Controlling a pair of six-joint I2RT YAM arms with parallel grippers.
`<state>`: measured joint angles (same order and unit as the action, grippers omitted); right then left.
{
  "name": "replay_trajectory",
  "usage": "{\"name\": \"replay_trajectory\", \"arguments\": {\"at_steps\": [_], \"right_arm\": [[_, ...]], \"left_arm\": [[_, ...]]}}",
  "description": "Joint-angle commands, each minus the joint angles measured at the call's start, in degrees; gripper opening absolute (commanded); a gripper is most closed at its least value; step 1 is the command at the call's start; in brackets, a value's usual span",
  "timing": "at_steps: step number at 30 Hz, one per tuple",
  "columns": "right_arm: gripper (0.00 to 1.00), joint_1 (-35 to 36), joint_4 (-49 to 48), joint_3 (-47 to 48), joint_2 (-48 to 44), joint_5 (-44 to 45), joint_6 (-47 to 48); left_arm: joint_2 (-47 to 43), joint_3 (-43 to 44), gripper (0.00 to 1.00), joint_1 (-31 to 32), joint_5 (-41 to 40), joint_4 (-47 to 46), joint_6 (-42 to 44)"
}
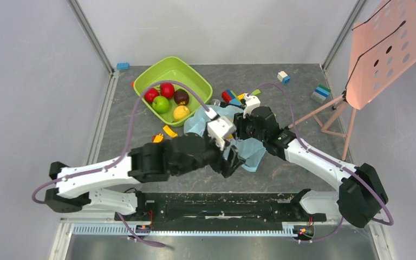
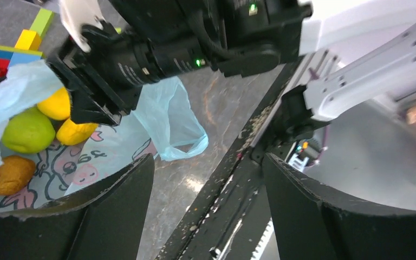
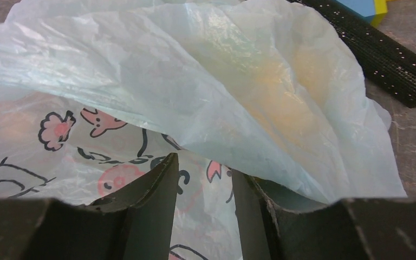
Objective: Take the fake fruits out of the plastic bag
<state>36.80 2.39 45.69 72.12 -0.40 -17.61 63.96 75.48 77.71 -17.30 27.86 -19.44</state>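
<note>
Reading left gripper [image 2: 208, 162] wide open, empty, beside plastic bag [image 2: 162, 116] with fake fruits [image 2: 28, 131] inside. Reading right gripper [image 3: 205, 162] narrowly parted over plastic bag, nothing visibly pinched.

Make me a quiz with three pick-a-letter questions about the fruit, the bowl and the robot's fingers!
1. Where does the green bowl stand?
A. Right beside the arm bases
B. At the far side, up-left of the plastic bag
C. Under the pink stand

2. How many fake fruits lie in the bowl?
A. Two
B. Nine
C. Five

3. How are the left fingers?
A. Open, with nothing between them
B. Shut on a banana
C. Shut on a block

Answers:
1 B: the top view shows the bowl at the far side, up-left of the bag.
2 C: the bowl holds two red fruits, one green, one yellow and one dark.
3 A: the left wrist view shows a wide empty gap between the fingers.
</note>
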Motion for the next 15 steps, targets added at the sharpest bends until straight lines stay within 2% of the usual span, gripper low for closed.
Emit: {"name": "replay_trajectory", "arguments": {"at_steps": [1, 9, 15], "right_arm": [[0.44, -0.8, -3.7, 1.7, 0.9, -6.1, -1.0], [0.43, -1.1, -3.8, 1.6, 1.3, -6.1, -1.0], [0.43, -1.4, -2.6, 1.1, 0.1, -2.3, -1.3]], "left_arm": [[2.6, -0.3, 0.79, 3.4, -8.5, -3.8, 3.9], [4.9, -9.6, 0.82, 2.3, -15.0, -11.0, 3.5], [4.7, -17.1, 0.8, -8.6, -6.3, -15.0, -0.5]]}}
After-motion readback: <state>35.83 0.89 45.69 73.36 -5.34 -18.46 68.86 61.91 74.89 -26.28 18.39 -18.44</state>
